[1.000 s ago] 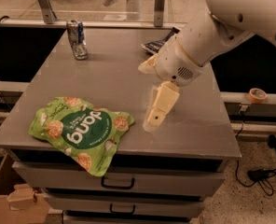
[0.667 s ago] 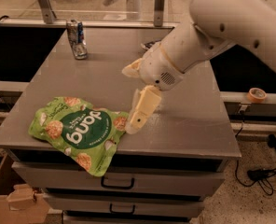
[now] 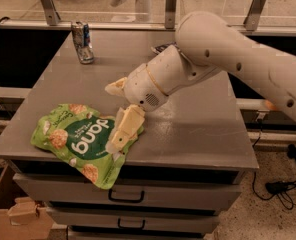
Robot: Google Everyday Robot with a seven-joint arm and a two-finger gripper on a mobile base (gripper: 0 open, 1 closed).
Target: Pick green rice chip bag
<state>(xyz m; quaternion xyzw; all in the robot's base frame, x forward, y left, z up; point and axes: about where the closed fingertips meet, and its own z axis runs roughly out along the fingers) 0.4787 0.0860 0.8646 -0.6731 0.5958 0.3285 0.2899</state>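
The green rice chip bag (image 3: 75, 139) lies flat at the front left of the grey table (image 3: 198, 134), its lower corner hanging over the front edge. My gripper (image 3: 112, 117) is at the bag's right edge, with the white arm (image 3: 223, 54) reaching in from the upper right. The jaws stand apart and hold nothing. The lower cream finger (image 3: 125, 130) lies over the bag's right edge, and the upper finger (image 3: 116, 86) sits above the bare table behind the bag.
A metal drink can (image 3: 82, 42) stands at the table's far left. A railing with posts (image 3: 170, 6) runs behind the table. Drawers (image 3: 125, 196) sit below the front edge. A cardboard box (image 3: 18, 216) is on the floor at left, and cables (image 3: 283, 186) at right.
My gripper has moved left and down across the table, from right of the bag to its right edge. The bag and the can have not moved.
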